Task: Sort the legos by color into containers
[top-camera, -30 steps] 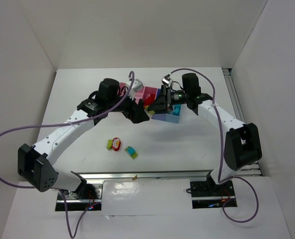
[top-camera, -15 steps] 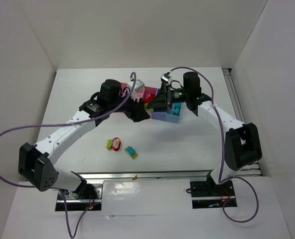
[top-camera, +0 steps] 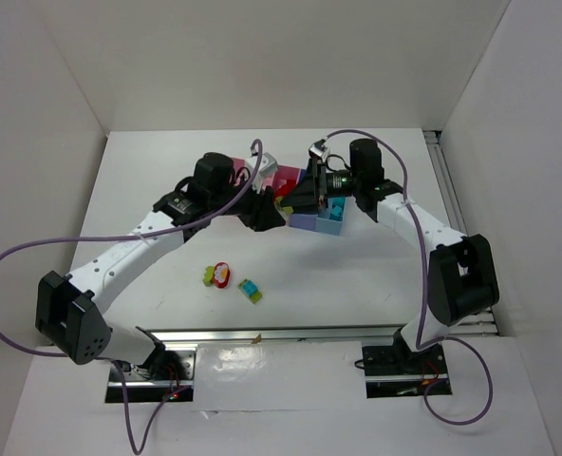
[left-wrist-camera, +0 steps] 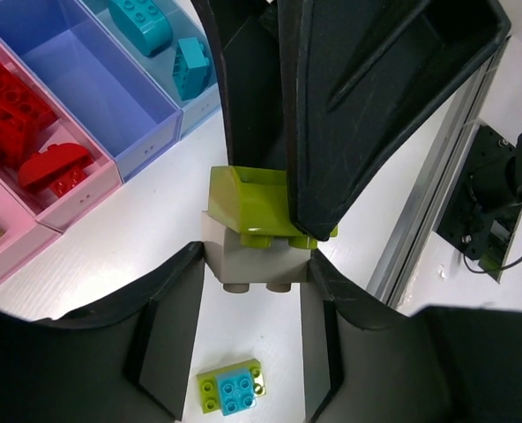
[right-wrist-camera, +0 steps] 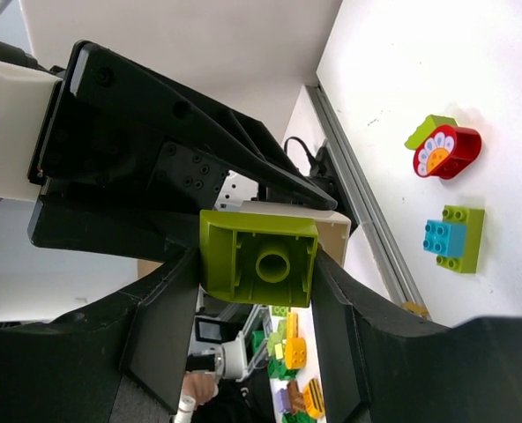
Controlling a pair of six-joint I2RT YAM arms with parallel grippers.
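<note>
Above the containers my two grippers meet on one stacked pair of legos. My right gripper is shut on the lime green brick, seen from its hollow underside. The green brick is pressed onto a grey brick, and my left gripper is shut on the grey brick's sides. In the top view the left gripper and right gripper touch tips. The pink bin holds red bricks, the light blue bin holds teal bricks, and the blue bin is bare.
On the table in front lie a red and green piece and a lime brick with a teal top, also visible below my left fingers. A metal rail runs along the near edge. White walls enclose the table.
My left gripper's jaws have closed in on the grey brick. Both arms have hardly moved, and the right gripper has kept its hold on the green brick.
</note>
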